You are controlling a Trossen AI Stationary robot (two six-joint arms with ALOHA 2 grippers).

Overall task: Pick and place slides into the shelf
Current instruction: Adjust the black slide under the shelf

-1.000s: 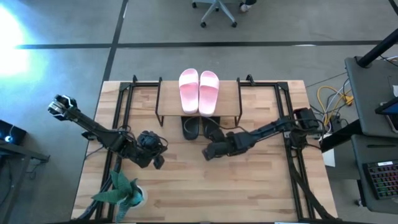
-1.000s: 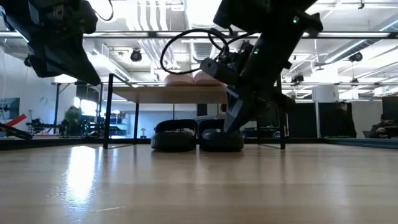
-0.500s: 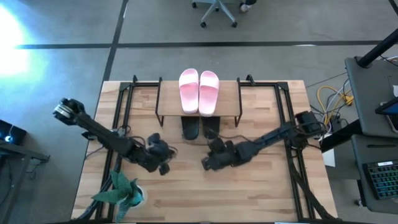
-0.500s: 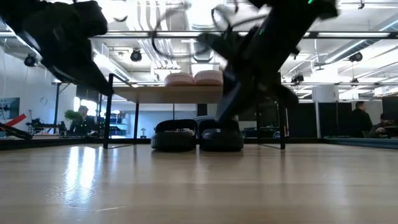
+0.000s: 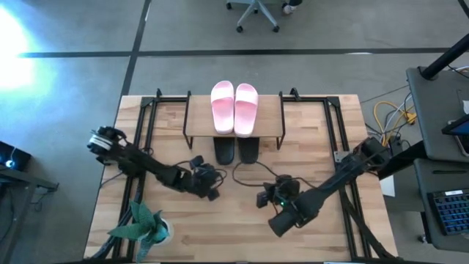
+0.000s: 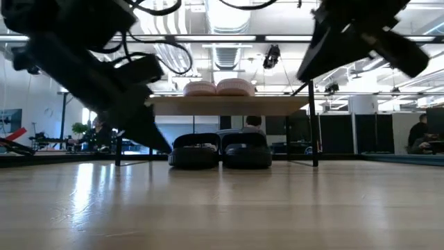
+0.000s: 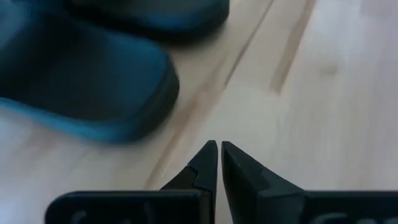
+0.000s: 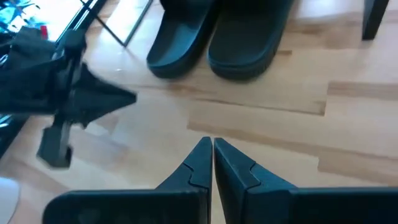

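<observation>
The light pink slides (image 5: 234, 108) lie side by side on the shelf's top board (image 5: 198, 117). In the low view the pink slides (image 6: 217, 87) sit on that board (image 6: 277, 105). The dark slides (image 5: 237, 151) stand on the table under the shelf, heels toward the near edge. They also show in the low view (image 6: 220, 151) and the right wrist view (image 8: 217, 37). My left gripper (image 5: 213, 193) is shut and hovers near-left of them; one dark slide (image 7: 87, 81) lies just ahead of it (image 7: 217, 146). My right gripper (image 5: 264, 198) is shut, nearer the table's near edge, and points at the dark pair (image 8: 211, 143).
A green leafy plant (image 5: 146, 224) stands at the table's near left corner, close to the left arm. Black metal rails (image 5: 146, 125) run along both sides of the table. The shelf's thin legs (image 6: 310, 132) flank the dark pair. Bare wood (image 5: 220, 235) lies near the front edge.
My right gripper has drawn back from the dark slides toward the near edge and risen. My left gripper has moved toward the table's right, closer to the dark pair, and come lower. The slides have stayed in place.
</observation>
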